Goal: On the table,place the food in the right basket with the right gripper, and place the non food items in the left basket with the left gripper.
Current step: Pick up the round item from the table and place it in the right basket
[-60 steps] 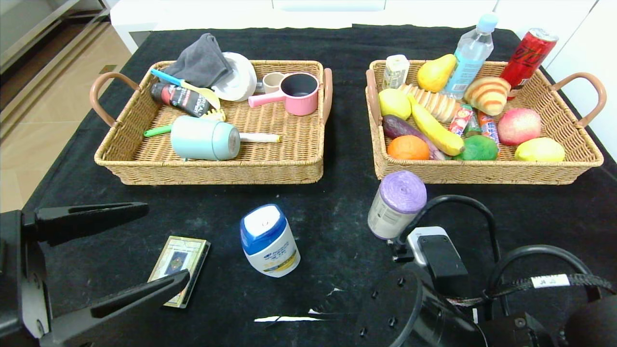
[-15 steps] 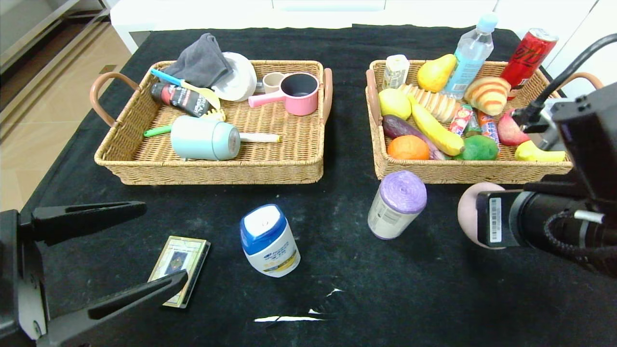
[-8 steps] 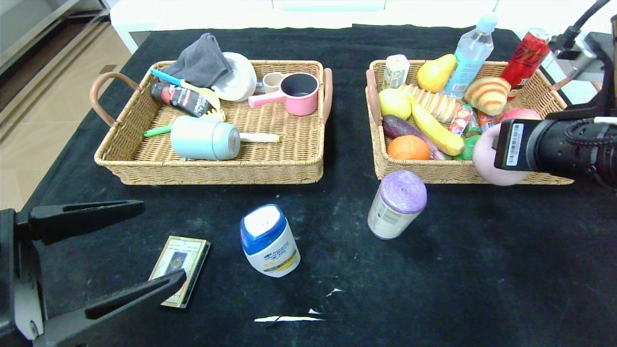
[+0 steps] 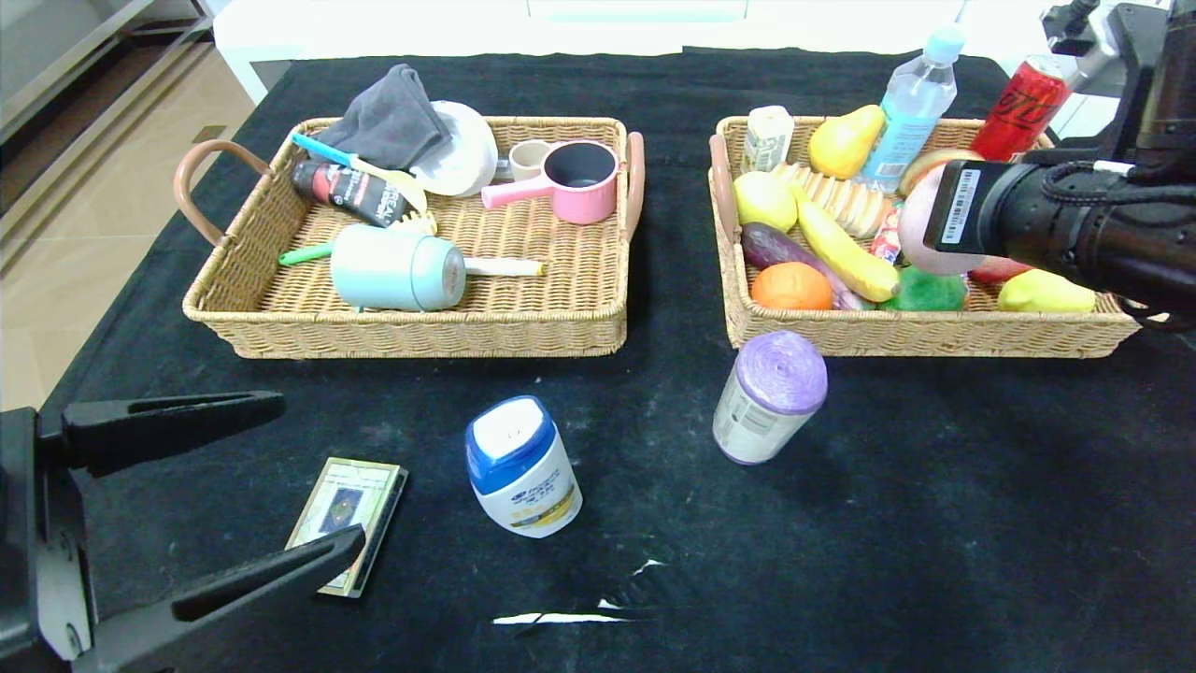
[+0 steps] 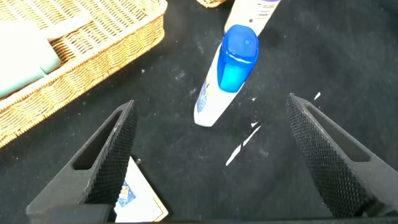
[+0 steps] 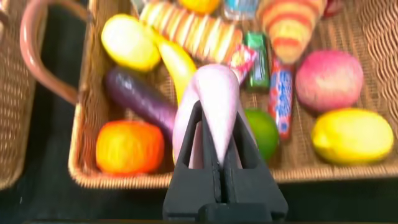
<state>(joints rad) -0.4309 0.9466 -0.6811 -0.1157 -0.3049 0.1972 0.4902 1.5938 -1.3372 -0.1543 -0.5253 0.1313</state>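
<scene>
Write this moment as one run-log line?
right gripper: shut on pink food item, above right basket | left gripper: open, parked near card

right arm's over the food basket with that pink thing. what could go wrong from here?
The right basket is already crowded, so the pink item pinched in the right gripper may land on the banana or green fruit and roll. The purple-capped roll stands close to the basket's front wall; a low retreat could topple it.
</scene>
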